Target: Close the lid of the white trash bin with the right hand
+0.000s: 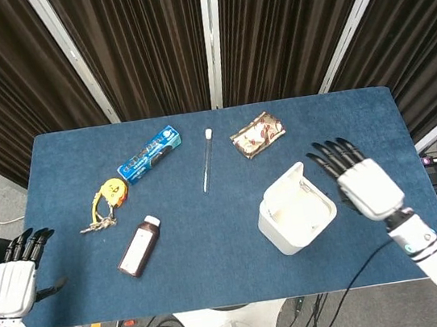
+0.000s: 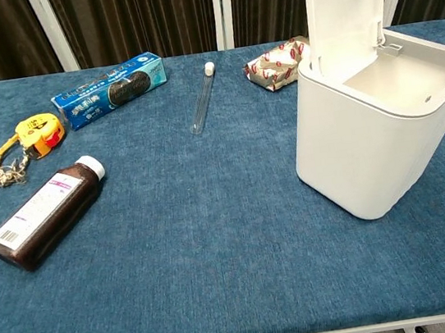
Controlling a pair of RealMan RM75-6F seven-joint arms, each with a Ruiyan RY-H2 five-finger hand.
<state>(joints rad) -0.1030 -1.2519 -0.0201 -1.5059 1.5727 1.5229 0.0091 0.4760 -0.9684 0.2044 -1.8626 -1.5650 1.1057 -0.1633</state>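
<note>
The white trash bin (image 1: 295, 216) (image 2: 375, 128) stands right of the table's middle, its lid (image 2: 345, 8) (image 1: 283, 182) raised upright at the far-left side. My right hand (image 1: 357, 179) hovers over the table just right of the bin, fingers spread and empty; the chest view does not show it. My left hand (image 1: 18, 273) hangs off the table's front-left corner, fingers apart, holding nothing.
A brown medicine bottle (image 1: 139, 246) (image 2: 43, 215), a yellow tape measure with a twine cord, a blue cookie box (image 1: 149, 154) (image 2: 110, 89), a clear tube (image 1: 207, 160) (image 2: 202, 96) and a snack wrapper (image 1: 258, 134) (image 2: 276, 64) lie on the blue table (image 1: 216, 261).
</note>
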